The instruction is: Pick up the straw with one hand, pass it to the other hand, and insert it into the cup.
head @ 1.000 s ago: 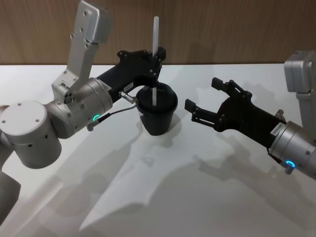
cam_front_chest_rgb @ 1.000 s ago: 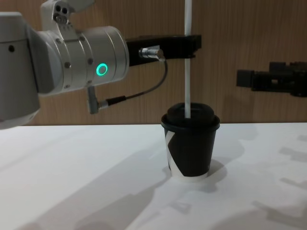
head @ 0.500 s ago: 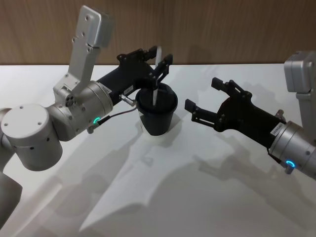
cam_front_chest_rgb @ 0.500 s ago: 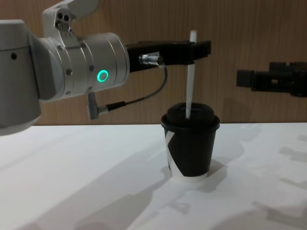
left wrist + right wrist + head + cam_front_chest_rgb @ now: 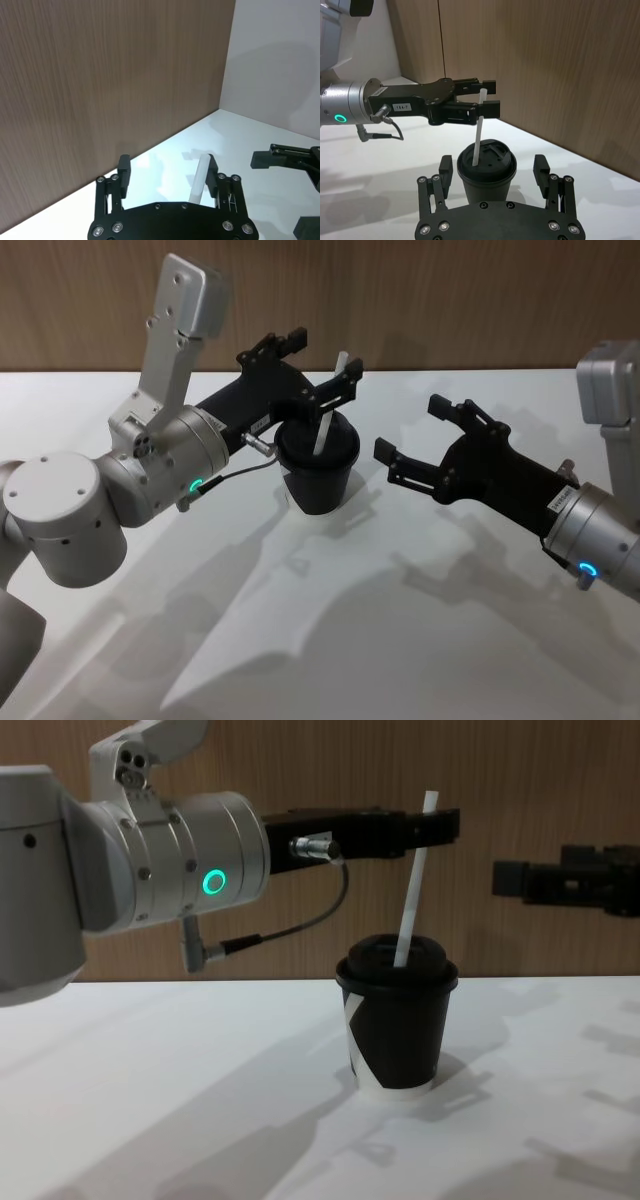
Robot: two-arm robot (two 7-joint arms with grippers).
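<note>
The black cup [image 5: 318, 470] with its domed lid stands on the white table [image 5: 330, 640]. The white straw [image 5: 330, 405] is in the lid's hole and leans to the right. My left gripper [image 5: 322, 355] is open above the cup, and the straw's upper part rests against one finger [image 5: 212, 165]. From the side, the straw [image 5: 414, 880] rises out of the cup [image 5: 397, 1025] past the left gripper [image 5: 425, 825]. My right gripper [image 5: 412, 430] hangs open to the right of the cup, holding nothing. It faces the cup [image 5: 487, 175] and straw [image 5: 478, 140].
A brown wood-grain wall [image 5: 450, 300] runs behind the table. The table's back edge lies just behind the cup. Both silver arms reach in from the sides, the left arm [image 5: 110, 490] being bulky and close to the cup.
The left gripper has opened and let go of the straw. The straw has slid down into the cup and tipped rightwards against a finger. The right arm has stayed still.
</note>
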